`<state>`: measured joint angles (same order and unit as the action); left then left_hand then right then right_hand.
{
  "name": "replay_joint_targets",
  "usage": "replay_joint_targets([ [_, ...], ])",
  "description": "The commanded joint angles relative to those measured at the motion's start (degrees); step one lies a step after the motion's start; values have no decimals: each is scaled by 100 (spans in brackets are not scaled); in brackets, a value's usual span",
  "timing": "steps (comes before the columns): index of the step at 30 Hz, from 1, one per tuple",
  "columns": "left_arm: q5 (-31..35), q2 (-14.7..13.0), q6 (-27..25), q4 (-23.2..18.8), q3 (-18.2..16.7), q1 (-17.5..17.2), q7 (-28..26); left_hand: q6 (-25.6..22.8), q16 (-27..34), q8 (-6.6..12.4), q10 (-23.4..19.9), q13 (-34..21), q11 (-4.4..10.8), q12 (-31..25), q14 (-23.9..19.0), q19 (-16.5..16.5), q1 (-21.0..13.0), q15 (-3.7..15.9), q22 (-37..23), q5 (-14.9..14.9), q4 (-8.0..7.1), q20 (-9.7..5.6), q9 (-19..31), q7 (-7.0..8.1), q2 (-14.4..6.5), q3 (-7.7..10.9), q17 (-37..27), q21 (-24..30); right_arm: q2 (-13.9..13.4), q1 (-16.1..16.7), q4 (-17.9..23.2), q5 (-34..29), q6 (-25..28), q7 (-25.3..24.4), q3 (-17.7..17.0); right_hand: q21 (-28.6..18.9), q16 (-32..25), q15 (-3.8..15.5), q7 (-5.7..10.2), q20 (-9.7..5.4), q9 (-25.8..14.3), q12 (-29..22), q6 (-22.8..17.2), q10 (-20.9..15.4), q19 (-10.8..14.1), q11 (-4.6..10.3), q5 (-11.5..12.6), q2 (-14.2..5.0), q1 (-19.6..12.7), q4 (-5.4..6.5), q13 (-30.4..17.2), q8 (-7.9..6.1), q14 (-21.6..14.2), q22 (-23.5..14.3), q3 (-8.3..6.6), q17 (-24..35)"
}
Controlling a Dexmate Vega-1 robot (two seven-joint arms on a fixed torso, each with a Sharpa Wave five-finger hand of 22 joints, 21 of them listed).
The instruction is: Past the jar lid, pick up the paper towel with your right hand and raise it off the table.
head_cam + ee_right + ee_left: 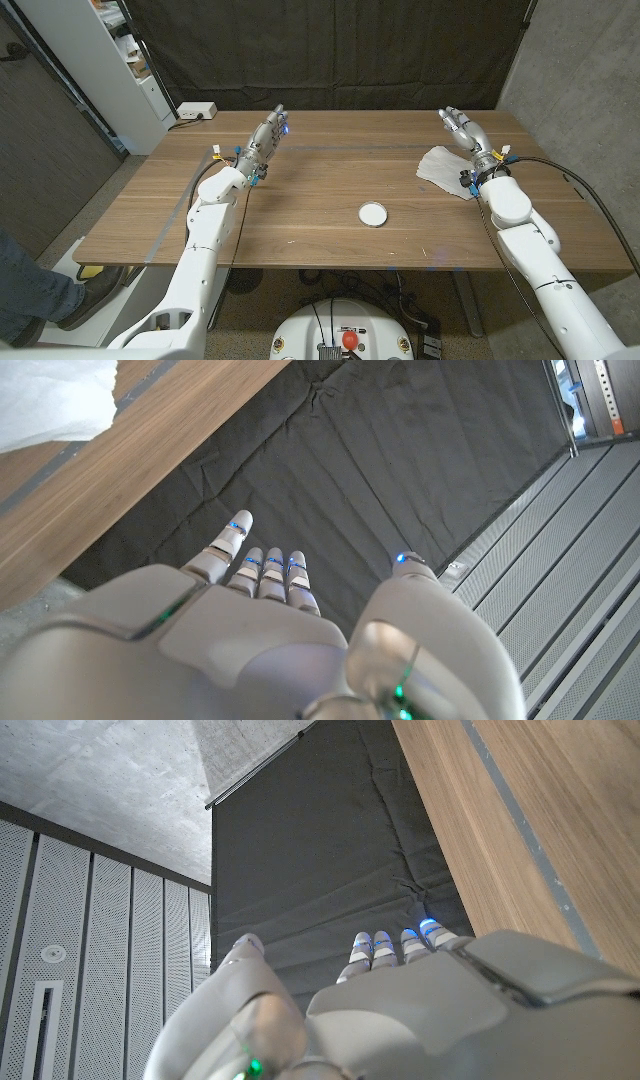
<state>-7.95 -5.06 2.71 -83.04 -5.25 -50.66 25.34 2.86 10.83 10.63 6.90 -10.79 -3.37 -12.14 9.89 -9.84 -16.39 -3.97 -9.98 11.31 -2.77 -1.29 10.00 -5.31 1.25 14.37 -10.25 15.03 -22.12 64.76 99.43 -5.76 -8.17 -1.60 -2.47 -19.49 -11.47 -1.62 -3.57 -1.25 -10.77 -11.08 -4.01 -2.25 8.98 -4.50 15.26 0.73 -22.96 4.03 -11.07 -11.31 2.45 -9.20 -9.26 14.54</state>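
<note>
A crumpled white paper towel (445,168) lies on the wooden table (330,190) at the right, farther back than a small round white jar lid (372,213) near the middle front. My right hand (466,131) is raised beside and just behind the towel, fingers stretched out and apart, holding nothing. A corner of the paper towel (50,400) shows in the right wrist view past my right hand (270,640). My left hand (268,137) is held up over the table's left back part, fingers extended and empty; the left wrist view shows my left hand (400,1000) with its fingers straight.
A white power strip (196,111) sits on the table's back left corner. A white shelf unit (110,60) stands at the left. A black curtain (330,50) hangs behind the table. A person's leg and shoe (40,295) show at the lower left.
</note>
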Motion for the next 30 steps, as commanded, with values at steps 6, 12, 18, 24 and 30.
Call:
replay_joint_targets([
  [6,12,-22,-71,-185,28,-79,-17,-21,-6,19,37,-23,20,19,76,-619,-29,25,-20,-26,36,91,21,10,-57,15,-21,-29,-161,101,218,-798,258,-312,39,38,-33,63,52,-24,-14,-60,-29,-42,43,-19,48,-3,-81,-45,-8,-22,1,-30,-19,-11],
  [12,-1,-6,-81,-199,16,-90,-54,-20,-7,18,35,-23,21,18,83,-617,-28,36,-21,-27,40,96,22,6,-61,13,-21,-41,-210,108,286,-1066,349,-417,52,63,-33,71,87,-34,-15,-66,-54,-62,40,-6,56,-7,-99,-58,-8,-29,-3,-30,-22,-21],
  [18,-19,-9,-48,-169,4,-97,-39,-22,-5,18,41,-24,28,20,84,-614,-27,39,-22,-28,46,99,22,8,-66,10,-22,-55,-298,132,394,-1463,527,-524,125,92,-27,70,98,-41,-15,-62,-63,-56,26,0,64,-11,-111,-68,-8,-30,11,-30,-23,-30],
  [24,-37,-10,-15,-173,-5,-122,-23,-22,-4,17,35,-24,41,17,82,-610,-26,35,-22,-28,50,101,22,11,-70,9,-22,-65,-350,173,473,-1808,684,-644,194,117,-19,84,110,-50,-15,-58,-67,-49,15,16,71,-16,-119,-75,-9,-29,32,-30,-24,-38],
  [30,-78,-10,-21,-188,-18,-151,11,-26,-2,18,35,-25,38,17,81,-610,-25,33,-23,-29,54,108,23,9,-73,7,-22,-74,-423,230,575,-2316,903,-855,298,133,-19,94,123,-53,-16,-57,-72,-48,16,21,76,-20,-124,-80,-9,-29,35,-30,-24,-43],
])
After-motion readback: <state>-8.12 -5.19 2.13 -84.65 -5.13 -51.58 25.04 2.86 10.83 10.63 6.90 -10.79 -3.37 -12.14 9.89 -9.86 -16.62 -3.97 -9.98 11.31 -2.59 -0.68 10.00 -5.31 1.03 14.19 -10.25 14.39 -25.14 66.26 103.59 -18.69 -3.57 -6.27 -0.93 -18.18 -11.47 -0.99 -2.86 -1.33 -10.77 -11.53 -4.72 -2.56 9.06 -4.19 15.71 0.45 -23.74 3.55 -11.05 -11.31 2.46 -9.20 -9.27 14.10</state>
